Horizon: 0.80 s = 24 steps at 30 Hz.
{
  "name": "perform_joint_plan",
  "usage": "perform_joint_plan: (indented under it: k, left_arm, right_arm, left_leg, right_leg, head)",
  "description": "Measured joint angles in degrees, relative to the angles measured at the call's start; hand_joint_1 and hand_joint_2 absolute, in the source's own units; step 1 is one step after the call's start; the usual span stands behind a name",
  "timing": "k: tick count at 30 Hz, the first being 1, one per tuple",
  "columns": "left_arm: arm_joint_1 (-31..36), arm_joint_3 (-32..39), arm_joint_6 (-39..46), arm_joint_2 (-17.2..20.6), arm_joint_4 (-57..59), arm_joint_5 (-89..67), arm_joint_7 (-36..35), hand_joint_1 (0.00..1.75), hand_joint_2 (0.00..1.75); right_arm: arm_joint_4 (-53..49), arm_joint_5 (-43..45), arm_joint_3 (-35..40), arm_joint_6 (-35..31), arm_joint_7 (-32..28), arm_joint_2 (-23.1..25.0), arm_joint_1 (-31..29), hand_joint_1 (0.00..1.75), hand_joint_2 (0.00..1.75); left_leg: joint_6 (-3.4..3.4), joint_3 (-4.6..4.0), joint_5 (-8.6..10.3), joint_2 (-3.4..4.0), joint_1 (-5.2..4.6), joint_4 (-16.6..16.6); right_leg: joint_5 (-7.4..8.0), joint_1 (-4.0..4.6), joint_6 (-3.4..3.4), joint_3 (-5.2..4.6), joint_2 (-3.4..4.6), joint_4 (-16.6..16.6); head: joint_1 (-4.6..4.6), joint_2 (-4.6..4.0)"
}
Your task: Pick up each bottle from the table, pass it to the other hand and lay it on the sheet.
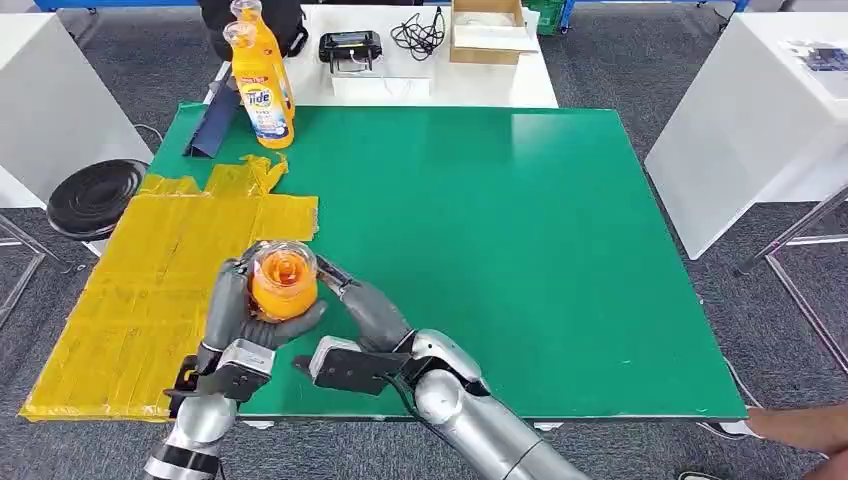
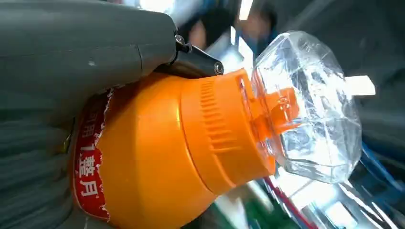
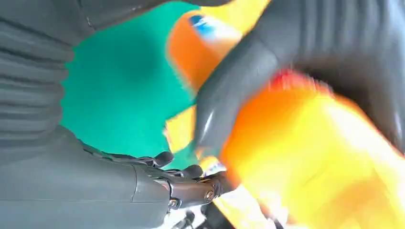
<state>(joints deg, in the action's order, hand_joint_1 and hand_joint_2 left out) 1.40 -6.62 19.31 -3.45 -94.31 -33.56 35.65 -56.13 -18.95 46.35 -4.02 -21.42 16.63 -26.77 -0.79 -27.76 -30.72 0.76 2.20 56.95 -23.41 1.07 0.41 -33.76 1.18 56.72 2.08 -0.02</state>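
Observation:
An orange detergent bottle (image 1: 283, 282) with a clear cap stands upright in the air over the near left of the green table (image 1: 520, 250), seen from above. My left hand (image 1: 235, 315) grips its body. In the left wrist view its thumb (image 2: 95, 43) presses on the bottle (image 2: 157, 157) below the orange collar. My right hand (image 1: 362, 300) sits just to the bottle's right. Its fingers (image 3: 165, 159) are spread beside the bottle (image 3: 305, 157) and do not wrap it. The yellow sheet (image 1: 140, 290) lies to the left. Two more orange bottles (image 1: 264, 95) stand at the far left.
A blue folded piece (image 1: 212, 125) lies near the standing bottles. A black stool (image 1: 95, 195) sits left of the sheet. White tables stand behind and at both sides, one carrying a cardboard box (image 1: 487, 30). A person's hand (image 1: 800, 428) shows at the near right corner.

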Motion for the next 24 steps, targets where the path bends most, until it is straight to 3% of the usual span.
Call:
perform_joint_plan:
  k: [5, 8, 16, 24]
  left_arm:
    - [-0.99, 2.67, 15.8, 0.07, -0.15, -16.34, -1.4, 1.75, 1.75]
    - [-1.08, 4.28, 19.81, 0.07, 0.57, -21.68, -3.43, 1.75, 1.75]
    - [-0.09, 10.17, 20.6, -0.48, 4.31, -31.73, -4.54, 1.75, 1.75]
    - [3.69, 16.15, 20.6, -0.11, 17.69, -52.75, -12.63, 1.75, 1.75]
  right_arm:
    - [-9.05, 0.68, -3.49, 0.06, -1.92, -2.42, 3.11, 0.0, 0.0]
    - [-13.56, 1.18, -4.65, 0.07, -2.62, -3.67, 4.73, 0.0, 0.0]
    - [-20.91, 2.14, -5.77, -0.13, -3.78, -5.81, 6.84, 0.0, 0.0]
    - [-25.02, 4.7, -5.74, 0.2, -6.27, -7.21, 7.55, 0.0, 0.0]
  left_leg:
    - [0.0, 0.0, 0.0, 0.0, -0.01, 0.0]
    - [0.0, 0.0, 0.0, 0.0, -0.02, 0.0]
    - [0.0, 0.01, 0.0, -0.01, -0.03, 0.0]
    - [0.0, 0.01, 0.0, 0.01, -0.04, 0.0]
  right_leg:
    - [0.0, 0.0, 0.0, -0.01, 0.0, 0.0]
    - [0.0, -0.01, 0.0, 0.0, -0.01, -0.01]
    - [0.0, -0.01, 0.0, -0.01, -0.01, -0.01]
    - [0.0, -0.01, 0.0, -0.03, 0.0, 0.0]
  head:
    - [0.04, 0.0]
    - [0.02, 0.0]
    - [0.02, 0.0]
    - [0.02, 0.0]
